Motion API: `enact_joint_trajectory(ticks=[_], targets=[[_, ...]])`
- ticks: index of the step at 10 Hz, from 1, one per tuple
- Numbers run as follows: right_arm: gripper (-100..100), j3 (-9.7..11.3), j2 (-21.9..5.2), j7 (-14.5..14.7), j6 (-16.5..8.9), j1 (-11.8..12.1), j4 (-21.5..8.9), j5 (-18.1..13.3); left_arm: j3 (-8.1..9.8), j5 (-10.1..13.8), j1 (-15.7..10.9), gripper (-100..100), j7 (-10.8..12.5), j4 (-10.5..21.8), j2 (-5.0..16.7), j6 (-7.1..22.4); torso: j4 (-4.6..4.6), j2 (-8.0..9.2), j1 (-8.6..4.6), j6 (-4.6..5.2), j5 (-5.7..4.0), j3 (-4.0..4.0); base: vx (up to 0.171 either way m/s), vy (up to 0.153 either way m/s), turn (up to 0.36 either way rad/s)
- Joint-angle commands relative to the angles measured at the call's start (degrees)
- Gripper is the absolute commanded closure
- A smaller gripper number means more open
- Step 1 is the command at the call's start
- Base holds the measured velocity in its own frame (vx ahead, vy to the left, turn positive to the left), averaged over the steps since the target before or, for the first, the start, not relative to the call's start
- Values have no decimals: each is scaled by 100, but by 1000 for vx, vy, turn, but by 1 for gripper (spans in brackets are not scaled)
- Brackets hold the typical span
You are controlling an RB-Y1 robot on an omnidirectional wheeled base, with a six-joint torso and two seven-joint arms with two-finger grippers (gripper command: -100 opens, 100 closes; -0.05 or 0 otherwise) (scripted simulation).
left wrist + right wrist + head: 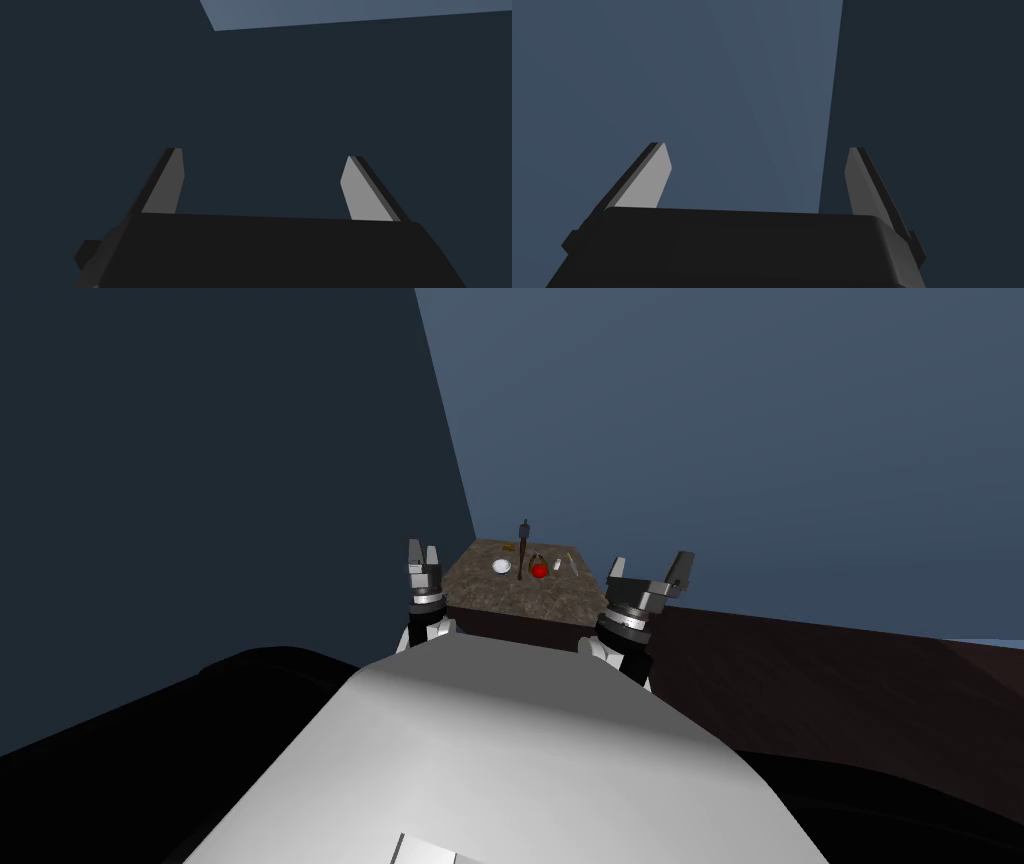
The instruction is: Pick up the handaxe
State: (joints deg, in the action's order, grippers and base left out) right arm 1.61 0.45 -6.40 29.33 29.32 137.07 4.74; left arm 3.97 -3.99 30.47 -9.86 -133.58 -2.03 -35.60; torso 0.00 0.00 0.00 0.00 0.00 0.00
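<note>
The handaxe, a dark thin handle with a small dark head at its far end, lies on a brown speckled table set in the corner ahead. My left gripper is raised by the table's near left corner, and its fingers stand open with nothing between them. My right gripper is raised off the table's near right corner, open and holding nothing too, fingers spread wide. Both are short of the handaxe.
Beside the handaxe on the table are a white bowl, a red object, a pale stick and a small brown item. Two dark blue walls meet behind the table. Dark brown floor stretches to the right.
</note>
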Motion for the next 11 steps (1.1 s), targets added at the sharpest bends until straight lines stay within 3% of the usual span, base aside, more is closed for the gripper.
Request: enact_joint_trajectory(ticks=[1,5,11], targets=[[0,0,0,0,0,0,0,0,58,3,-22,-100,-29,43,183,42,0,0,0,0,0,0,-40,-35,-38],[0,1,1,0,0,-1,0,0,386,4,-151,-100,-196,296,697,283,8,35,-40,1,-9,20,-88,-101,-62],[0,2,2,0,0,-1,0,0,1196,-79,-486,-100,-611,1021,1254,894,6,28,-76,2,-17,16,-65,-174,-111]])
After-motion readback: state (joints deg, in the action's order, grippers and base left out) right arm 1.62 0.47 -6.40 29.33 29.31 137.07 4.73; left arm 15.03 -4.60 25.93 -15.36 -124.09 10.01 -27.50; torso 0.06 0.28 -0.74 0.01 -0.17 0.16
